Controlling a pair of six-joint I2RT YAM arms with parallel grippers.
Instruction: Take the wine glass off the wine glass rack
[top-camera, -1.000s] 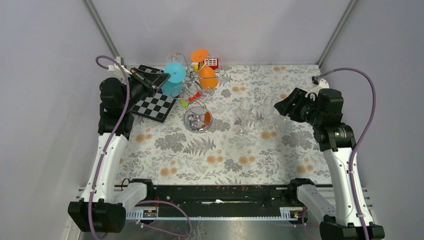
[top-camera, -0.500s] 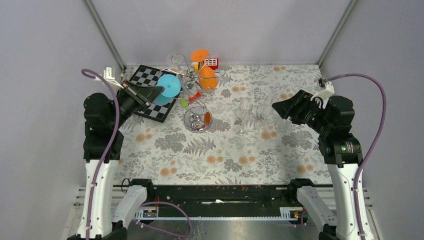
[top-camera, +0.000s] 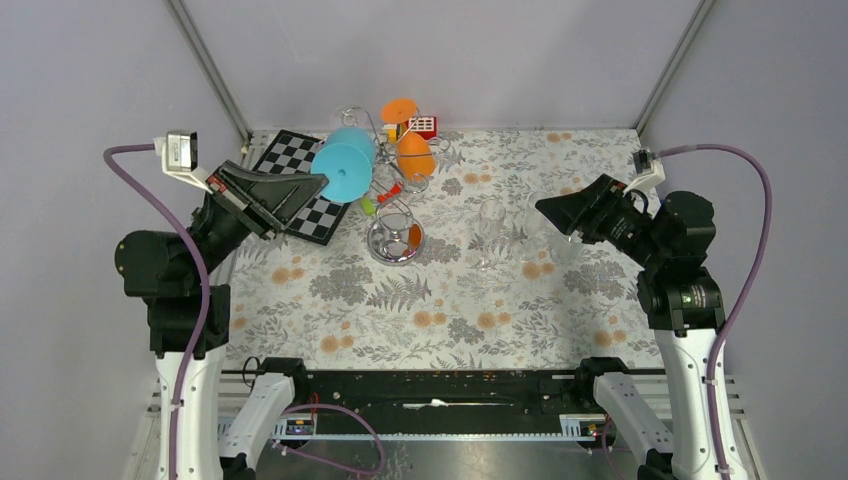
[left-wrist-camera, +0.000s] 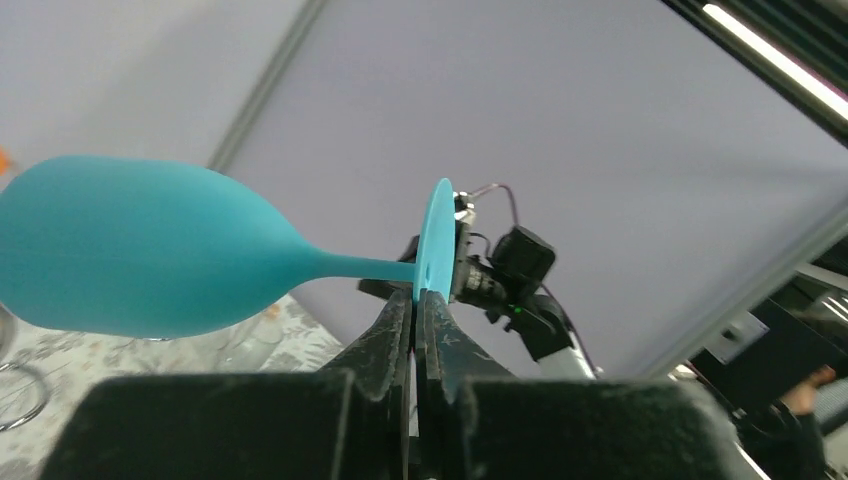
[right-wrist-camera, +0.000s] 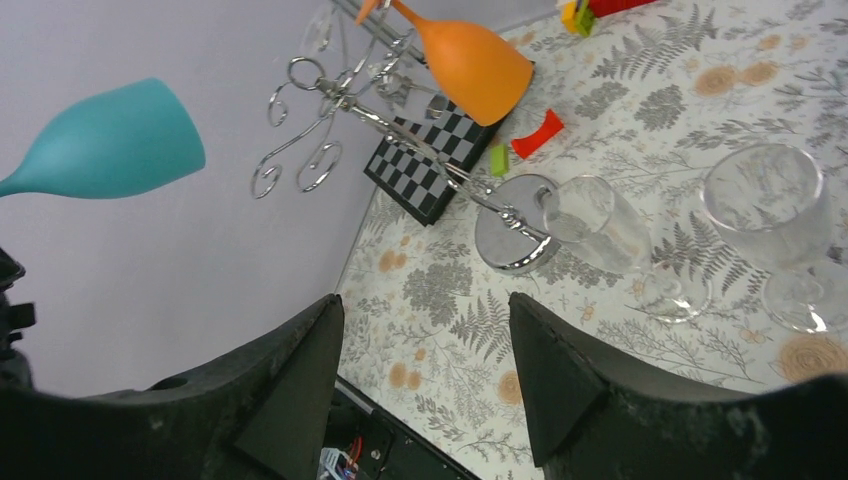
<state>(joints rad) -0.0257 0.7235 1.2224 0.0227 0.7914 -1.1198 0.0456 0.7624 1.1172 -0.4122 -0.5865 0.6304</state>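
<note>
My left gripper (top-camera: 318, 184) is shut on the flat foot of a teal wine glass (top-camera: 344, 166). In the left wrist view the teal wine glass (left-wrist-camera: 130, 260) lies sideways in the air, its foot pinched between my fingertips (left-wrist-camera: 440, 325). The right wrist view shows this teal glass (right-wrist-camera: 110, 140) apart from the curled arms of the silver wine glass rack (right-wrist-camera: 400, 135). The rack (top-camera: 395, 240) stands on its round shiny base with an orange wine glass (top-camera: 414, 152) hanging on it. My right gripper (top-camera: 545, 208) hangs open above the table's right side, its jaws (right-wrist-camera: 425, 300) holding nothing.
Two clear wine glasses (top-camera: 490, 225) (top-camera: 536, 214) stand upright right of the rack. A chessboard (top-camera: 312, 215) lies at the back left, under my left arm. Small red and green blocks (right-wrist-camera: 540, 135) and a red box (top-camera: 423, 125) lie near the rack.
My left arm has drawn back and risen to the left, tipping the teal glass onto its side and clear of the rack. The right gripper has opened wider and shifted slightly.
</note>
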